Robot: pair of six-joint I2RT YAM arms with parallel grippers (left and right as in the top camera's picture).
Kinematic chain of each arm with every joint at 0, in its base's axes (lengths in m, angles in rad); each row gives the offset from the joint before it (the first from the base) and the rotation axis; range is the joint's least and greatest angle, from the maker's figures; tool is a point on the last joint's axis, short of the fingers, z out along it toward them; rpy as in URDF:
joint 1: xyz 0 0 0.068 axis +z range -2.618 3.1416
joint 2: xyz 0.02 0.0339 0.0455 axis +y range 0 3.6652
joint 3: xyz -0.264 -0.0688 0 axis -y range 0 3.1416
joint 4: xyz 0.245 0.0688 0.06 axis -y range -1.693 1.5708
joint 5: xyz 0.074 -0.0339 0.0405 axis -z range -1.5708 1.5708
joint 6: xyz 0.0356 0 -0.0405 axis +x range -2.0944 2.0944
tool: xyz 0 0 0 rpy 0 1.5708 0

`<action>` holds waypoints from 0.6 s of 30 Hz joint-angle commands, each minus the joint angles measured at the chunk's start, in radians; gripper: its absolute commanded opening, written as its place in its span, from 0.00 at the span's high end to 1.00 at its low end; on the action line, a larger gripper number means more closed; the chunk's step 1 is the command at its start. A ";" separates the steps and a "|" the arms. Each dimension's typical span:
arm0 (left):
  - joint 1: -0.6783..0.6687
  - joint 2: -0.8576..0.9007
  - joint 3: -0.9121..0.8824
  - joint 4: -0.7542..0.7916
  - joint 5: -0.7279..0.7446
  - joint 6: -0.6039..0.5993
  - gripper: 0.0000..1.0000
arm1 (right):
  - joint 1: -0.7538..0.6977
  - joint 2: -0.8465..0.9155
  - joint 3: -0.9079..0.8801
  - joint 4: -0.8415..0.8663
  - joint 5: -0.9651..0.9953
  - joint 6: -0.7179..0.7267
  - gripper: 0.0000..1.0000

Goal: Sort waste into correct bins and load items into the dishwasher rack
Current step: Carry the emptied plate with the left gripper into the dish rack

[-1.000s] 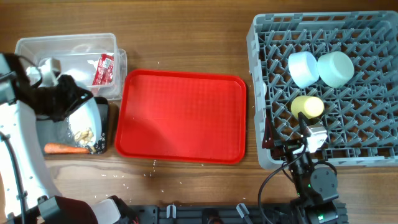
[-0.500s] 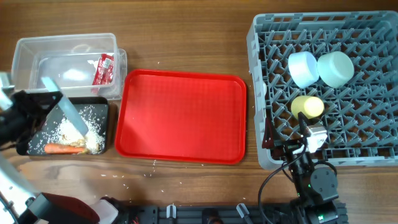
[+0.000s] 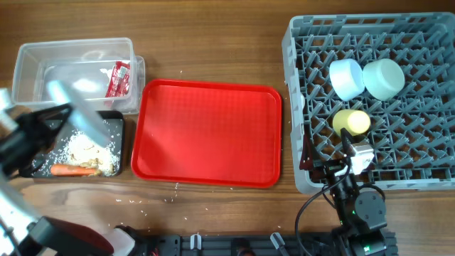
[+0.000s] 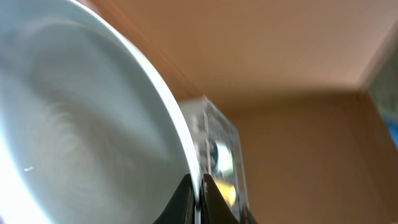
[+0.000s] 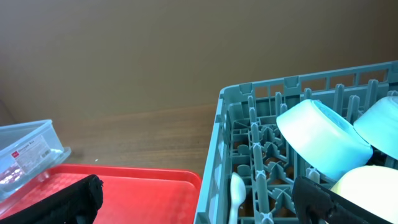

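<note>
My left gripper (image 3: pixel 58 117) is shut on the rim of the pale blue plate (image 3: pixel 79 117) and holds it tilted, edge-on, over the black tray (image 3: pixel 119 124). In the left wrist view the plate (image 4: pixel 74 124) fills the left side and my fingers (image 4: pixel 199 185) pinch its rim. The carrot (image 3: pixel 71 170) and tan food scraps (image 3: pixel 89 151) lie in the black tray. The clear tub (image 3: pixel 28 53) holds the red wrapper (image 3: pixel 119 78) and white tissue (image 3: pixel 87 85). The dishwasher rack (image 3: pixel 295 85) holds two bowls (image 3: pixel 347 78) (image 3: pixel 384 77), the yellow cup (image 3: pixel 352 121) and the spoon (image 5: pixel 236 190). My right gripper (image 5: pixel 199 205) is open and empty at the rack's front left corner.
The flat red serving tray (image 3: pixel 206 131) lies bare between the bins and the rack. Crumbs are scattered on the wooden table (image 3: pixel 153 199) in front of it. The dishwasher rack also shows in the left wrist view (image 4: pixel 217 146).
The plate was low over the black tray; it has tipped up on edge and lifted, uncovering a pile of scraps in the tray. My left arm drew back to the left. The right arm is still.
</note>
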 commanded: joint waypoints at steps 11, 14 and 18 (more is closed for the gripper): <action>-1.225 0.098 -0.005 1.574 -0.532 -1.352 0.96 | 0.002 -0.008 -0.001 0.006 0.006 -0.011 0.00; -1.361 0.185 -0.005 1.741 -0.685 -1.529 0.96 | 0.002 -0.008 -0.001 0.006 0.006 -0.011 0.00; -1.478 0.327 -0.005 1.969 -0.750 -1.717 0.96 | 0.002 -0.008 -0.001 0.006 0.006 -0.011 0.00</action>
